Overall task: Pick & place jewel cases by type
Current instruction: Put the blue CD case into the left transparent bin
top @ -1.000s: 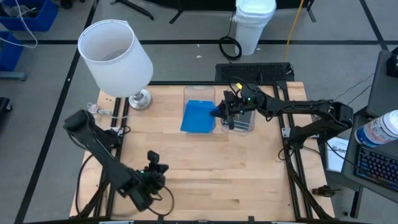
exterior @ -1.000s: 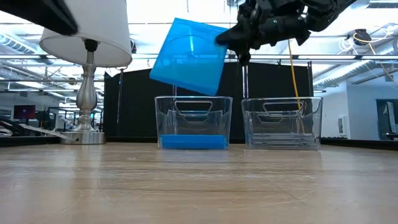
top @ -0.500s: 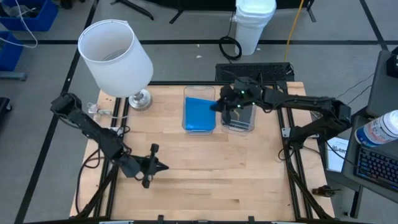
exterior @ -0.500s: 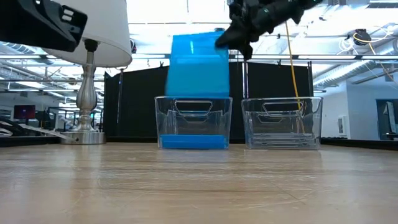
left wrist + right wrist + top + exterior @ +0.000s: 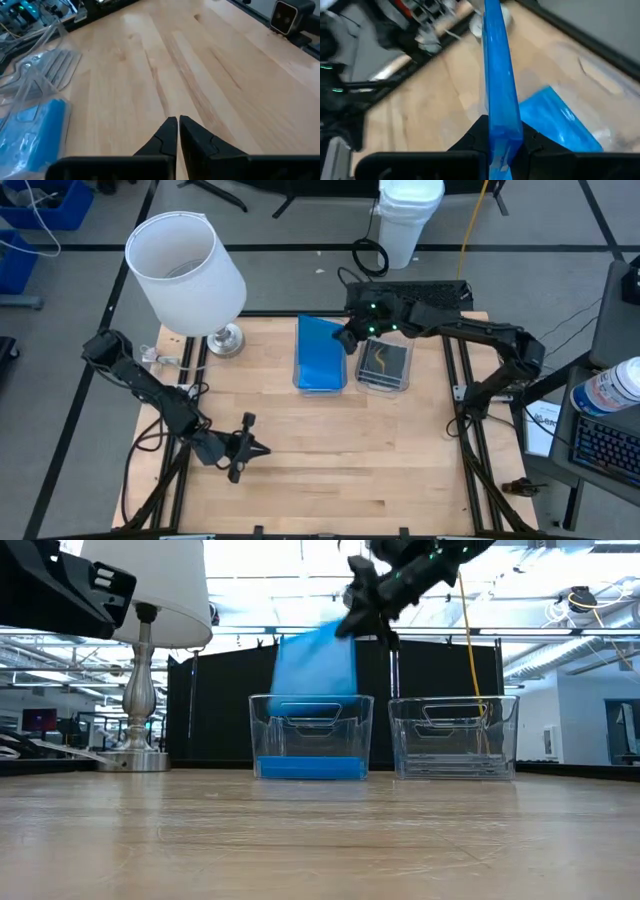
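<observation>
My right gripper (image 5: 349,338) is shut on a bright blue jewel case (image 5: 314,665) above the left clear bin (image 5: 311,735). The case stands nearly upright, and its lower end reaches into the bin's mouth. More blue cases (image 5: 305,767) lie flat on that bin's floor. The right clear bin (image 5: 454,735) holds grey/clear cases (image 5: 455,769) on its floor. My left gripper (image 5: 255,448) is shut and empty over the table's near left part; its shut fingers also show in the left wrist view (image 5: 177,132). My right gripper pinches the blue case between its two fingers, one on each flat face, at the case's upper edge (image 5: 501,131), near the upper right corner (image 5: 348,632). The fingers (image 5: 474,136) come slanting down from the table's right. The case hangs below them, lifted clear.
A white lamp (image 5: 186,262) on a silver foot (image 5: 224,339) stands at the far left corner. The two bins stand side by side at the far middle. Bare wooden table (image 5: 340,450) lies in front of them. A dark keyboard-like thing (image 5: 440,292) sits behind the far edge.
My right gripper has gone toward the far edge and a little left with the blue case. The case has turned from a broad slant to nearly upright and has sunk toward the left bin. My left arm has swung its elbow out toward the table's left edge.
</observation>
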`<action>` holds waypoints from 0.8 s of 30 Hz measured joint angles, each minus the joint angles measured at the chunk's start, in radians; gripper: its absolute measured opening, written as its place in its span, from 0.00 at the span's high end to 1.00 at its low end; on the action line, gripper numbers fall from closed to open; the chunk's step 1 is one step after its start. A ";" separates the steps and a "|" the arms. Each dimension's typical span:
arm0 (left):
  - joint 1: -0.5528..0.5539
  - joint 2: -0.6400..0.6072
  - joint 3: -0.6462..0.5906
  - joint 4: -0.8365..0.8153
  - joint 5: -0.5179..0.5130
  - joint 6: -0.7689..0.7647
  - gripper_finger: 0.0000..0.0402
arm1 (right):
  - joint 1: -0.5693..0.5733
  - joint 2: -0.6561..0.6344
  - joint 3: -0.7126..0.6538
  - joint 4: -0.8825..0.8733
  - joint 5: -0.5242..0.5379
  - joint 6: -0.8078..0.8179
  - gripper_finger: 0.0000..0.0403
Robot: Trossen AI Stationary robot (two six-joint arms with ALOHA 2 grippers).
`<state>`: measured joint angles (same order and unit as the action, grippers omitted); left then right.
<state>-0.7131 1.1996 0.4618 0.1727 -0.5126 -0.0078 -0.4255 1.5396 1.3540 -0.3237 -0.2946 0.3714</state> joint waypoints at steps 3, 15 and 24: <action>-0.009 -0.001 0.000 -0.019 0.016 0.000 0.96 | -0.009 0.039 0.000 -0.005 -0.012 0.025 0.94; -0.029 0.000 0.000 -0.058 0.017 -0.040 0.93 | -0.046 0.204 0.000 0.012 -0.105 0.092 0.94; -0.029 0.000 0.001 -0.104 0.016 -0.084 0.99 | -0.079 0.219 0.000 -0.024 -0.094 -0.014 0.74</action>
<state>-0.7422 1.1992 0.4625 0.0687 -0.4969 -0.0914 -0.5049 1.7589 1.3544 -0.3474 -0.3883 0.3571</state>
